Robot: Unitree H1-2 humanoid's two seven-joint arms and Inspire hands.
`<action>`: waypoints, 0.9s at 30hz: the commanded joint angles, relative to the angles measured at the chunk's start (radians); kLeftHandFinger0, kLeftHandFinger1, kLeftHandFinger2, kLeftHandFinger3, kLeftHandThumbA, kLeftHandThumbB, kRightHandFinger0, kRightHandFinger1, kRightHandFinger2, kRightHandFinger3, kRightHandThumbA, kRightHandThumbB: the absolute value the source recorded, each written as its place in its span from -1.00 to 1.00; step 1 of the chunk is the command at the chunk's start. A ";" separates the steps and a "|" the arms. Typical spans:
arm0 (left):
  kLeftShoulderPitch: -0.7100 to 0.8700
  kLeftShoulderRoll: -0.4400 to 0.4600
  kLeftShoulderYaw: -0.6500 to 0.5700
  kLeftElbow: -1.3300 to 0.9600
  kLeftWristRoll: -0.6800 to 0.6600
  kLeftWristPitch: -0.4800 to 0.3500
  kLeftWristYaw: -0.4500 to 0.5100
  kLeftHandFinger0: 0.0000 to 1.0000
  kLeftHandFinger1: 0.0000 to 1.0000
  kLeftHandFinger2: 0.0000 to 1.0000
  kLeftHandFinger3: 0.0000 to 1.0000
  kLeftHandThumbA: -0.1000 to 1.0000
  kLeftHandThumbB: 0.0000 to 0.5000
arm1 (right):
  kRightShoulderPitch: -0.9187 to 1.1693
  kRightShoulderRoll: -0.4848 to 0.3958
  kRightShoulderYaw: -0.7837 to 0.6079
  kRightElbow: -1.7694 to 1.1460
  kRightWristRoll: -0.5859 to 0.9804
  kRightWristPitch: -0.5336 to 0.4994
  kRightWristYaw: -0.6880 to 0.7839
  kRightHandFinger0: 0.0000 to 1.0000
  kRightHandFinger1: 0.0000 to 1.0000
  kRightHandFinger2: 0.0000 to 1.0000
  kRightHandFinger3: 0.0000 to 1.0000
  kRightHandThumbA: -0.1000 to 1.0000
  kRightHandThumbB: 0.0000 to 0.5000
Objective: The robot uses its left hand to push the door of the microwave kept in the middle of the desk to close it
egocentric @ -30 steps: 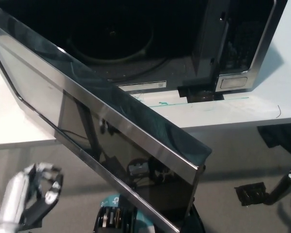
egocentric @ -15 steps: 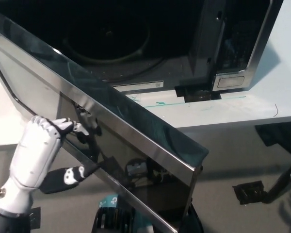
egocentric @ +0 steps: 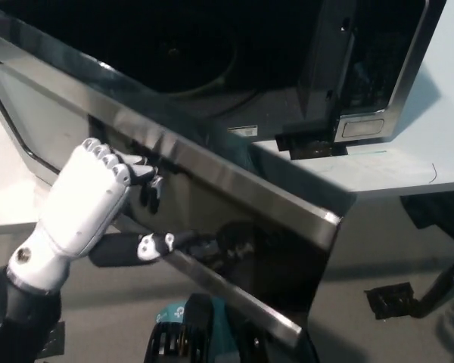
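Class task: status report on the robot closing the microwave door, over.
Left hand open, fingers on microwave door. Door part open, cavity showing. Right hand out of view. Nothing seen blocking the swing.

A pale counter [egocentric: 408, 151] carried the microwave [egocentric: 363, 68], a dark cable [egocentric: 433, 174] lying right of it

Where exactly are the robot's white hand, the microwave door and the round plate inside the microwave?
left hand [egocentric: 87, 200], head view, on the back of the white hand.
microwave door [egocentric: 234, 181], head view, on its shiny top edge.
turntable [egocentric: 200, 64], head view, on the dark round plate inside the cavity.
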 commanded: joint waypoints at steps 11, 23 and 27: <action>-0.285 0.062 -0.074 0.375 0.176 -0.039 0.140 -1.00 -1.00 -0.73 -0.85 0.48 -1.00 | 0.011 -0.007 -0.009 -0.066 0.017 0.005 -0.007 0.60 0.58 0.72 0.87 -0.20 -0.63; -0.525 0.081 -0.134 0.725 0.357 0.039 0.255 -1.00 -1.00 -1.00 -1.00 0.58 -1.00 | 0.019 -0.002 -0.007 -0.042 0.012 -0.013 -0.019 0.94 0.85 0.93 0.85 -0.21 -0.55; -0.585 0.082 -0.152 0.816 0.344 0.062 0.245 -1.00 -1.00 -1.00 -1.00 0.61 -1.00 | 0.029 0.001 -0.001 -0.049 0.000 -0.007 -0.035 0.74 0.70 0.81 0.84 -0.20 -0.56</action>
